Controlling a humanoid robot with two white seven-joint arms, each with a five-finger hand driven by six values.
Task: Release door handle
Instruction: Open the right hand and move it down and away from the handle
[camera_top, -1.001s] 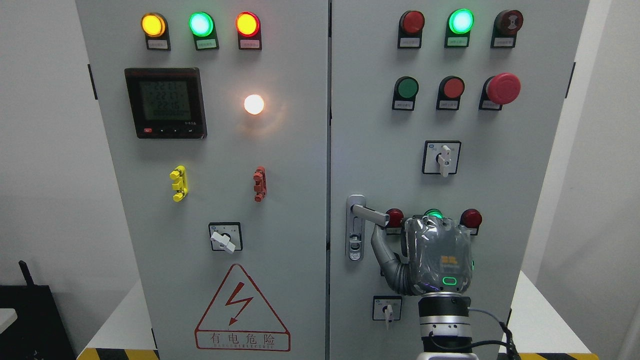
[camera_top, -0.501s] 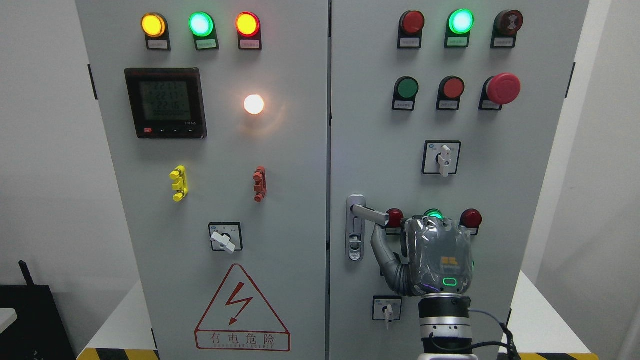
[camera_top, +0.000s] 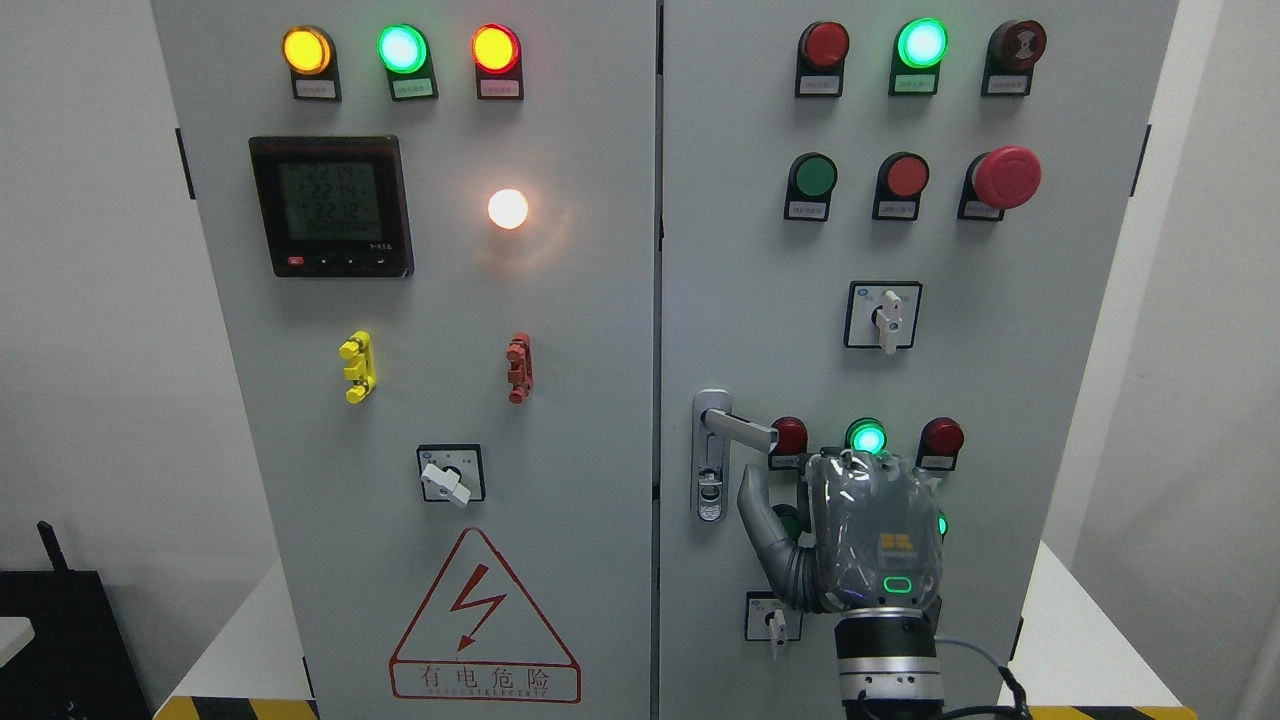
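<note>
The silver door handle (camera_top: 741, 429) sits on the left edge of the cabinet's right door (camera_top: 760, 300), its lever pointing right from a vertical lock plate (camera_top: 711, 470). My right hand (camera_top: 862, 535) comes up from the bottom edge, back towards the camera, just below and to the right of the lever. Its thumb (camera_top: 757, 505) points upward with a small gap under the lever, touching nothing. The hand is closed and holds nothing; the other fingers are mostly hidden behind the palm. The left arm is out of view.
Around the hand are a red lamp (camera_top: 789, 436), a lit green lamp (camera_top: 866, 438), another red lamp (camera_top: 941, 436) and a small rotary switch (camera_top: 775, 618). A larger rotary switch (camera_top: 884, 316) is above. The left door (camera_top: 420, 400) carries a meter, lamps and a warning triangle.
My right hand has dropped lower and away from the lever; the thumb, which reached the lever's end, now sits clear below it. The green lamp behind the hand is uncovered.
</note>
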